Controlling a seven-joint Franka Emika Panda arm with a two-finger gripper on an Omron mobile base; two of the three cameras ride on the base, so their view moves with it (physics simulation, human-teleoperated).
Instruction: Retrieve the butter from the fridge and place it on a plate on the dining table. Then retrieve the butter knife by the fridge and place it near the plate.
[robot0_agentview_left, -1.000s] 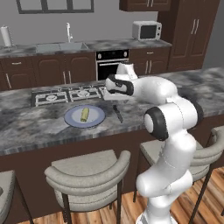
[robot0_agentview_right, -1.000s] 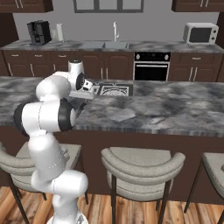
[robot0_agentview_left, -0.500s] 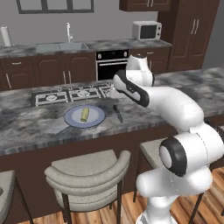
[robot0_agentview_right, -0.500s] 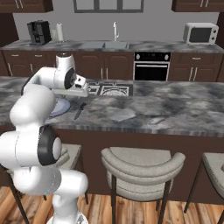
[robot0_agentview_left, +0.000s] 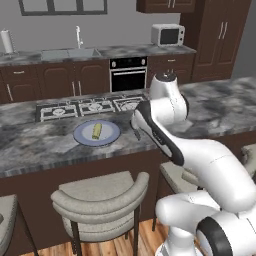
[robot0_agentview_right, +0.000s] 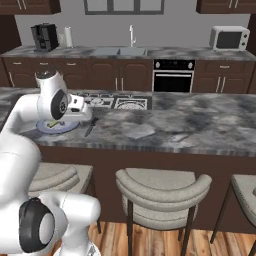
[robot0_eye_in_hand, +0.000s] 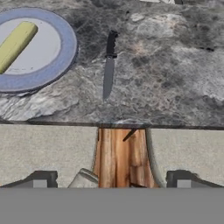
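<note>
While the arm draws no contact with anything on the stone top, these lines give how things stand.

Hand: the gripper (robot0_eye_in_hand: 111, 177) is released, its two finger tips wide apart with nothing between them; it looks down over the near edge of the dining table (robot0_eye_in_hand: 175, 78).

Knife: the butter knife (robot0_eye_in_hand: 108, 65) lies flat on the table just beside the plate (robot0_eye_in_hand: 65, 52), apart from its rim, black handle away from the near edge and blade pointing toward it. In the right base view it shows as a dark sliver (robot0_agentview_right: 90, 127) next to the plate (robot0_agentview_right: 70, 127).

Plate contents: the butter (robot0_eye_in_hand: 15, 44) lies on the plate, inside the rim, set at a slant. The left base view shows the same pale stick (robot0_agentview_left: 97, 131) on the plate (robot0_agentview_left: 112, 138).

Task standing: by my judgement both things sit where the task wants them, so little or nothing is left to do.

Risk, sweep: a low or careless pull-back of the arm could brush the knife and push it toward the table edge, since its blade tip lies near that edge.

Risk, plate: a knock from the wrist or forearm, which passes close over the plate in the right base view, could slide the plate or roll the butter off it.

Risk, stools: the stool seats (robot0_eye_in_hand: 48, 148) lie below the hand; a dropping move could strike them.
</note>
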